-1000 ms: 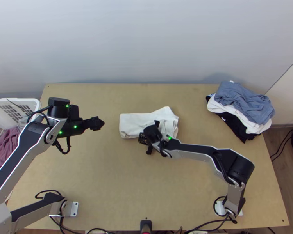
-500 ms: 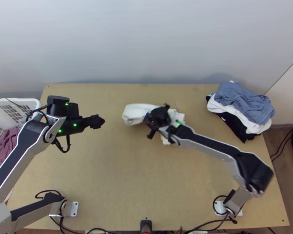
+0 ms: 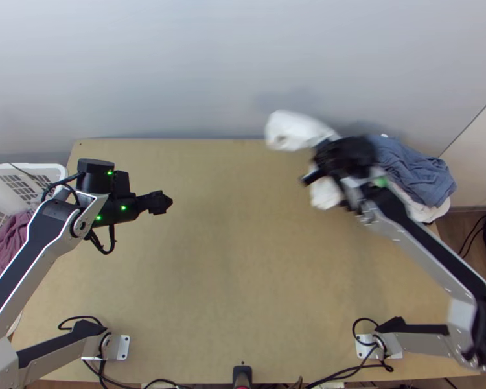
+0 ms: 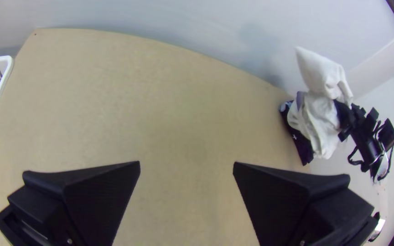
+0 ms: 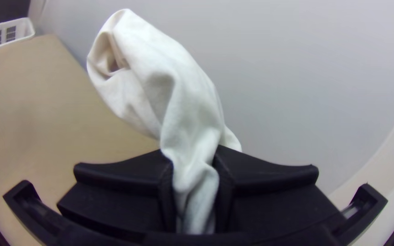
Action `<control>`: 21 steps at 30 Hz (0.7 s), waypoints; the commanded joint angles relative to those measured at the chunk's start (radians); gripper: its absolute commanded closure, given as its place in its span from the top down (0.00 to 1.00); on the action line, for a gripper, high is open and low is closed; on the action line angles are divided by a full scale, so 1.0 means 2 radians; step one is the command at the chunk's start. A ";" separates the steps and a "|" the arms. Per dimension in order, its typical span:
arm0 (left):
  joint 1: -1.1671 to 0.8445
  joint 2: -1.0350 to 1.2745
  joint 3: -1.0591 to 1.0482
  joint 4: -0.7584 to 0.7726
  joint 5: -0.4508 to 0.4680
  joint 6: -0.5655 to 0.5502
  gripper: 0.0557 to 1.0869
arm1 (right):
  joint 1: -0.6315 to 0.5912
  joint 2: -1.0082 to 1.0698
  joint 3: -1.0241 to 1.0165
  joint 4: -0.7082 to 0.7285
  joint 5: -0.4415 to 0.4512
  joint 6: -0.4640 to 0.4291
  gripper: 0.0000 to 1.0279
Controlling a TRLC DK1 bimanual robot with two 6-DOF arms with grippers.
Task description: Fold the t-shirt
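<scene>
We see the white shirt at one o'clock from the top view's centre, held up, soft, bunched and creased. The right gripper pinches a gathered part between its black fingers; motion blurs both, and the gripper hides some cloth. Toward three o'clock lies the rumpled pile, partly covered. At nine, the left gripper gapes wide, holding nothing; farther out, the plastic basket is cut off.

Left: white plastic basket with grid openings, mauve cloth inside | Far right, on light wooden table: crumpled blue-grey cloth over white cloth, black cloth jutting out | Behind: plain pale grey wall
</scene>
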 commanded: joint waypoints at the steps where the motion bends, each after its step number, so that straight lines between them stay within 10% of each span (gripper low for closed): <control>1: 0.000 0.003 -0.006 -0.004 0.000 0.005 0.96 | -0.164 -0.084 0.005 -0.025 -0.050 0.005 0.03; 10: -0.001 0.002 -0.024 -0.007 -0.003 0.007 0.96 | -0.419 -0.105 0.015 -0.021 -0.192 0.004 0.03; 21: -0.003 -0.002 -0.047 -0.013 -0.016 0.007 0.96 | -0.533 0.007 0.045 0.058 -0.256 -0.010 0.03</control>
